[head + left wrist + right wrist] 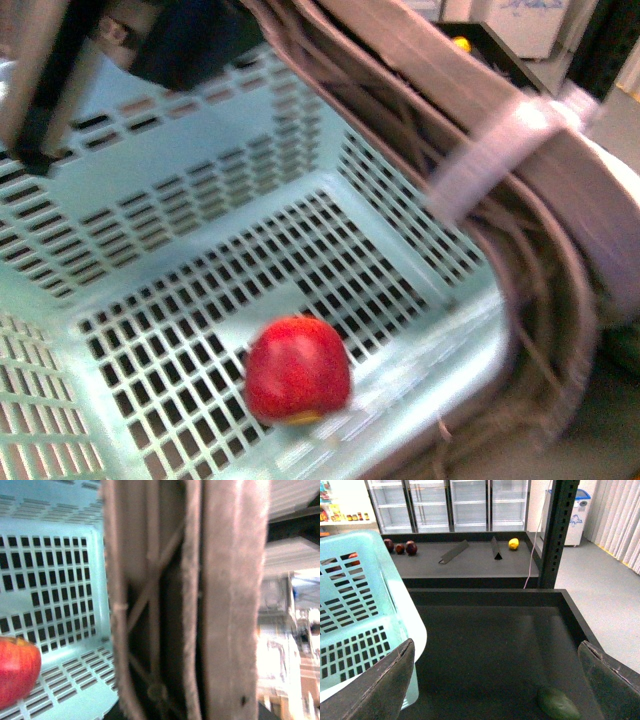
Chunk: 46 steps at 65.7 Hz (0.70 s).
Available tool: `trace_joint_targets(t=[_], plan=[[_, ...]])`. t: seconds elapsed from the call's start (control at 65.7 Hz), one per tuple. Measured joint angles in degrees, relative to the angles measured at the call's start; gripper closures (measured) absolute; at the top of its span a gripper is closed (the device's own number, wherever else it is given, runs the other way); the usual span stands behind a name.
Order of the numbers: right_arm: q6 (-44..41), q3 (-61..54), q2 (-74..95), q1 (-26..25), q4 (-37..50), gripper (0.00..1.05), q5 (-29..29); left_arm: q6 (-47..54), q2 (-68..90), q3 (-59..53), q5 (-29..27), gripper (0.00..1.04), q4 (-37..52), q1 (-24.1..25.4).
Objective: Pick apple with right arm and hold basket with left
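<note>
Counting first, we log one apple (297,370), one basket (180,190), one swing handle (590,200) and one white tie (495,155) wrapped on it. The right wrist view adds three dark red fruits (400,547) grouped on the far shelf (475,562), one yellow fruit (513,543) and two dark dividers (453,552) on the same shelf, and one green fruit (557,704) in the near black tray (495,630).

The right gripper (496,645) hangs over the black tray just beside the basket's outer wall, its two fingers (380,685) spread wide with nothing between them. The green fruit lies near one finger, not touching it.

We cannot see the left gripper's fingers. Its wrist camera sits right against the handle, which fills the middle of that view, so we cannot tell how those jaws stand. A dark blurred shape (175,40) sits at the basket's far rim in the front view, and we cannot identify it.

The apple rests on the slotted bottom inside the basket, close to the near wall. It is round with no clear long axis. A yellowish patch shows at its lower edge, facing the near wall. The handle runs diagonally across the basket's right side.
</note>
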Motion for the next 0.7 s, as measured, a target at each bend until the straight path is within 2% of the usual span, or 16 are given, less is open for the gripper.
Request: trace_joint_targets(t=[0.106, 0.183, 0.365, 0.7], plan=[[0.0, 0.0, -0.02, 0.0, 0.0, 0.09, 0.09, -1.68, 0.0, 0.13, -11.85, 0.9, 0.48, 0.59], [0.02, 0.0, -0.02, 0.0, 0.0, 0.09, 0.11, -0.98, -0.02, 0.26, -13.9, 0.9, 1.07, 2.49], [0.0, 0.0, -0.02, 0.0, 0.0, 0.09, 0.02, -3.39, 0.0, 0.02, -9.97, 0.9, 3.26, 8.41], [0.0, 0.0, -0.02, 0.0, 0.0, 0.09, 0.04, -10.82, 7.65, -2.08, 0.17, 0.9, 10.19, 23.65]])
